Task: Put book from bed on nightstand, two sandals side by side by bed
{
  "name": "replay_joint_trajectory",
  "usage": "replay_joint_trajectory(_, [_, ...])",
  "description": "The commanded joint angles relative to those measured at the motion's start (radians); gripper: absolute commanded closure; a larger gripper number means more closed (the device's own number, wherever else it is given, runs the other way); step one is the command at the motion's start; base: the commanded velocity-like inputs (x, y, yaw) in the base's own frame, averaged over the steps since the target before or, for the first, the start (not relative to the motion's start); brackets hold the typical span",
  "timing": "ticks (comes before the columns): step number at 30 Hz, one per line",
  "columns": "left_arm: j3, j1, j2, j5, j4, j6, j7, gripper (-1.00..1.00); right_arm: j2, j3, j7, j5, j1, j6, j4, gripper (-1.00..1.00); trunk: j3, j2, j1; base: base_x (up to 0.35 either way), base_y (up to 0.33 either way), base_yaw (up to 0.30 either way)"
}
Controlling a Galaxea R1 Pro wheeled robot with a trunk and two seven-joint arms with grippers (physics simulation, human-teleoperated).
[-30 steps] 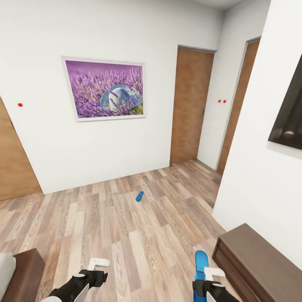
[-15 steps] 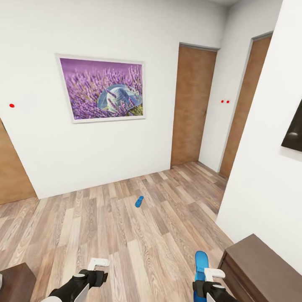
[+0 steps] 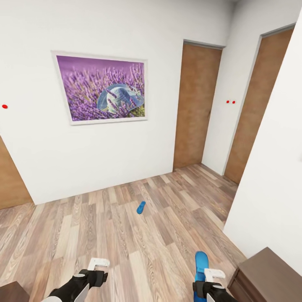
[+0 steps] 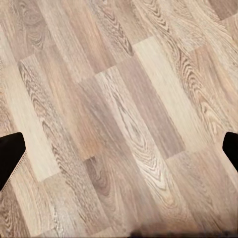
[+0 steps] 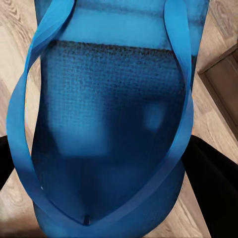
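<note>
On the bedroom's plank floor [image 3: 126, 235], the right gripper [image 3: 206, 280] carries one blue sandal [image 3: 201, 262] clamped for transport, its mate [image 3: 141, 207] lying well ahead, while the left gripper [image 3: 98, 268] hangs wide and empty.

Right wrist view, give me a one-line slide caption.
Right claw shut on a blue sandal, straps toward the camera, above wood-plank floor.

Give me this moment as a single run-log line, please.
right gripper: holding blue sandal | left gripper: open | second sandal: on floor
</note>
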Motion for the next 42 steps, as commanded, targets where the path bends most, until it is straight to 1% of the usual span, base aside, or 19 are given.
replay_joint_trajectory(1, [-0.007, 0.0, 0.001, -0.001, -0.003, 0.006, -0.001, -1.0, 0.0, 0.001, -0.004, -0.009, -0.001, 0.005, -0.002, 1.0, -0.002, -0.002, 0.001, 0.329, 0.121, 0.0])
replay_joint_trajectory(24, [-0.01, 0.0, 0.001, -0.002, -0.002, 0.004, 0.0, -1.0, 0.001, 0.001, -0.004, -0.009, -0.001, 0.004, -0.001, 1.0, -0.002, -0.002, 0.001, 0.329, 0.09, 0.0])
replay_joint_trajectory(33, [-0.022, 0.0, 0.001, -0.002, -0.002, 0.003, 0.0, -1.0, 0.0, 0.0, -0.004, -0.009, -0.001, -0.011, 0.002, 1.0, -0.002, -0.002, 0.001, 0.329, 0.067, 0.0])
replay_joint_trajectory(42, [-0.028, 0.0, 0.001, -0.003, -0.002, 0.001, 0.001, -1.0, -0.015, -0.013, -0.01, -0.017, -0.001, -0.016, -0.016, 1.0, -0.002, -0.002, 0.001, 0.331, 0.007, 0.0])
